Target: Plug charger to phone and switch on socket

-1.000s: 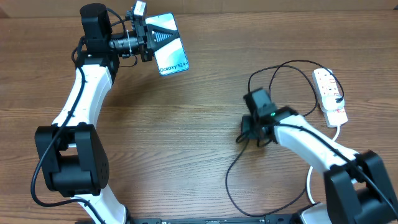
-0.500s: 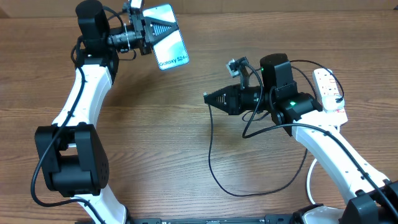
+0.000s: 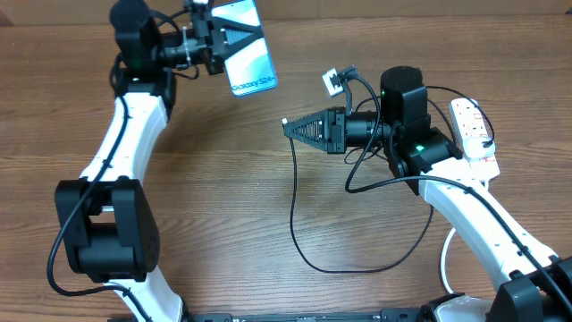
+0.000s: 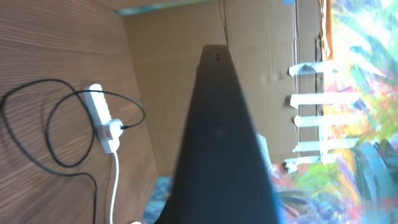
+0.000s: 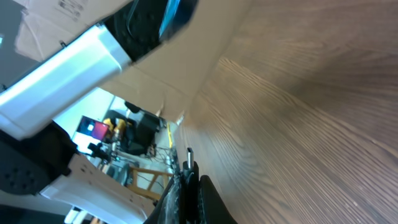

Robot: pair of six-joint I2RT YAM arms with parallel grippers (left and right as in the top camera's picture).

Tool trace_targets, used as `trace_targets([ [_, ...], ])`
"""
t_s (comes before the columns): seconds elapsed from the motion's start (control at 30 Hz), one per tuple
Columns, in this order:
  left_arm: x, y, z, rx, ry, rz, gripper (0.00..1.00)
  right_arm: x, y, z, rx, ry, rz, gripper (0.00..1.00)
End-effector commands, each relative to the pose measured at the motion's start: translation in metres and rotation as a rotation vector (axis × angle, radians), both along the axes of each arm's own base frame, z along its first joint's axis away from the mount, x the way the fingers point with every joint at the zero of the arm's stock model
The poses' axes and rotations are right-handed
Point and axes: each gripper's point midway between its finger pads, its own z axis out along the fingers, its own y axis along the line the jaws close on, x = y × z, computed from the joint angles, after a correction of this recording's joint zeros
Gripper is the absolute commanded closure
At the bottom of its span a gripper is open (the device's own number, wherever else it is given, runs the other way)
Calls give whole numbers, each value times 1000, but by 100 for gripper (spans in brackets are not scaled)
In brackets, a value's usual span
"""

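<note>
My left gripper (image 3: 234, 38) is shut on the phone (image 3: 247, 59) and holds it raised at the back left, its cyan screen up. In the left wrist view the phone (image 4: 217, 137) shows edge-on as a dark wedge. My right gripper (image 3: 295, 128) is shut on the charger's connector (image 5: 188, 157), metal tip pointing left toward the phone, a gap between them. The black charger cable (image 3: 299, 237) hangs from the jaws and loops over the table. The white socket (image 3: 474, 139) lies at the right edge; it also shows in the left wrist view (image 4: 102, 121).
The wooden table (image 3: 214, 197) spreads between the arms. A cardboard wall (image 4: 174, 74) stands behind the table. The socket's white lead (image 3: 447, 255) runs toward the front right. The left arm's white link (image 5: 56, 74) crosses the right wrist view.
My right gripper lifted off the table with the charger connector, swung up and moved left toward the phone. My left gripper raised the phone slightly and tilted it.
</note>
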Motion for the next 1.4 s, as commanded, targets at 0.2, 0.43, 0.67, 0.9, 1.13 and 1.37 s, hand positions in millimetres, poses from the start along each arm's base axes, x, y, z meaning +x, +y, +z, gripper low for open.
trace_targets([
  [0.2,-15,-38,41,-61,-88,-28,96,2,3,22,71,21,9,96],
  [0.43,-19,-40,38,-52,-78,-56,96,-8,5,33,106,-29,81,96],
  [0.67,-22,-41,37,-49,-67,-75,96,-8,5,35,110,-32,82,96],
  [0.9,-27,-42,36,-41,-67,-104,96,2,4,38,114,-25,22,96],
  [1.13,-33,-50,35,-40,-64,-129,96,7,4,37,110,-29,-8,96],
  [1.37,-34,-52,35,-39,-73,-134,96,8,4,39,115,-15,-14,96],
])
